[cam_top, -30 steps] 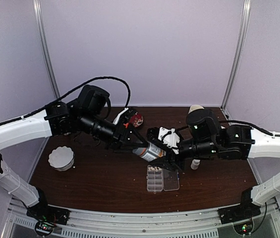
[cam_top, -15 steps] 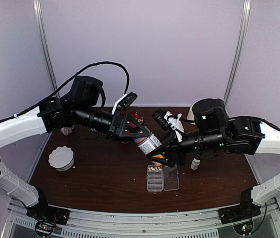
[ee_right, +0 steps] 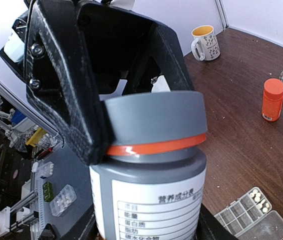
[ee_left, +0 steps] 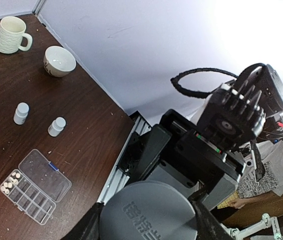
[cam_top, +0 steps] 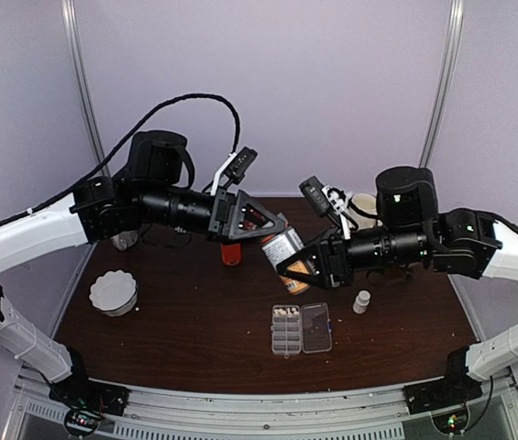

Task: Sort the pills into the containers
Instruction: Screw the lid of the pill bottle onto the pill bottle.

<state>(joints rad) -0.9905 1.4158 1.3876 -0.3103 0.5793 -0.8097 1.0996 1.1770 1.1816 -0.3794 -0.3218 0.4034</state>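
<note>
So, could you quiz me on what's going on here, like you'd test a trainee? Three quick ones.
1. True or false: the grey-capped bottle stands on the table.
2. Match each to what it grips, the left claw and the right claw: a) the bottle's cap, b) the bottle's body.
3. Fill in: the organiser box holding the pills has its lid ____.
Key: 1 false, it is held in the air; 2 left a, right b; 3 open.
</note>
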